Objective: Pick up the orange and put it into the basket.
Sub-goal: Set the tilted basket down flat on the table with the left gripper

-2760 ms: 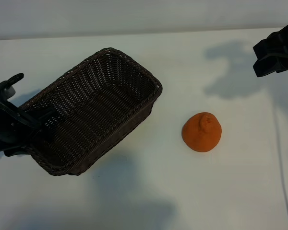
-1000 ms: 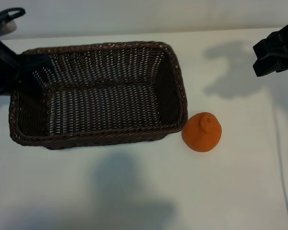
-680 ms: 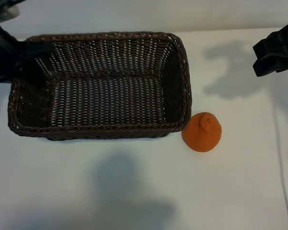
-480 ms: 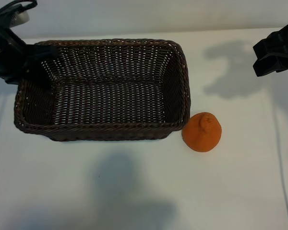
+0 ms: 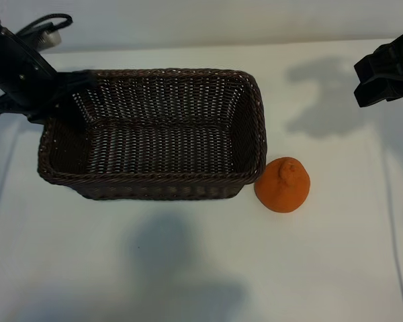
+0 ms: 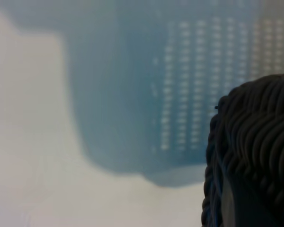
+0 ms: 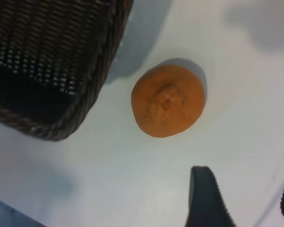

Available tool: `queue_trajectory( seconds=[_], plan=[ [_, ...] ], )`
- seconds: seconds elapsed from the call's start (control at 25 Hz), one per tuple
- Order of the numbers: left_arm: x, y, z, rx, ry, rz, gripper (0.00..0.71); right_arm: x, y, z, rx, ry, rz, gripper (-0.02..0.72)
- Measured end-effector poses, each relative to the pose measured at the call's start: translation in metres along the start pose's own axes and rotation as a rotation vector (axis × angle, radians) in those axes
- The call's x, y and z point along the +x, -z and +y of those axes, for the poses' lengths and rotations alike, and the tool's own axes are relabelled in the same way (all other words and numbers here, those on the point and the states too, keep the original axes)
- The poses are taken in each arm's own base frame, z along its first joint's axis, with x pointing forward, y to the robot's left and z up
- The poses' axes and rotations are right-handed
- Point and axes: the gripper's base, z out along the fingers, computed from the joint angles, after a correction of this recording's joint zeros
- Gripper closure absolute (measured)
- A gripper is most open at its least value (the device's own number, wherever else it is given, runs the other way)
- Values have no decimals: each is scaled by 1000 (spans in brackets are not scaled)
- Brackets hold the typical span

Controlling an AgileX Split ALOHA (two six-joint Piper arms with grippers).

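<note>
The orange [image 5: 283,186] lies on the white table, knob up, just off the right front corner of the basket [image 5: 148,178]. My left gripper [image 5: 62,90] is shut on the basket's left end rim and holds it level. In the left wrist view only the braided rim [image 6: 255,142] shows, with the basket's shadow on the table beneath. My right gripper [image 5: 383,77] hangs at the far right, open and apart from the orange. In the right wrist view the orange [image 7: 168,100] sits beyond the open gripper [image 7: 246,172], beside the basket corner [image 7: 52,127].
White table [image 5: 201,282] all round, with bare room in front of the basket and right of the orange. A cable [image 5: 43,23] loops behind the left arm at the far left.
The left arm has turned the basket from tilted to level and carried it rightward and toward the back. The orange and the right arm have not moved.
</note>
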Motion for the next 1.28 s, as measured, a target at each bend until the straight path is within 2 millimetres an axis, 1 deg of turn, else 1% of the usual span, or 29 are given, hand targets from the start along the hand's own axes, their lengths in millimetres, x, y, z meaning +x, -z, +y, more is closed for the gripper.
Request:
queue_trajectory(
  seconds=[0.24,0.48,0.84,1.12,1.28],
  plan=[
    [-6,-3,-2,33,14,-52,558,0,0,0,0,0,-1,307],
    [-9,-17,2,32,0,-13,558,0,0,0,0,0,-1,307],
    [-11,-18,2,30,-21,-33,558,0,0,0,0,0,-2,327],
    [-14,-41,7,40,-15,22,558,0,0,0,0,0,-2,336],
    [-15,-47,8,42,-11,32,558,0,0,0,1,0,-3,338]
  ],
)
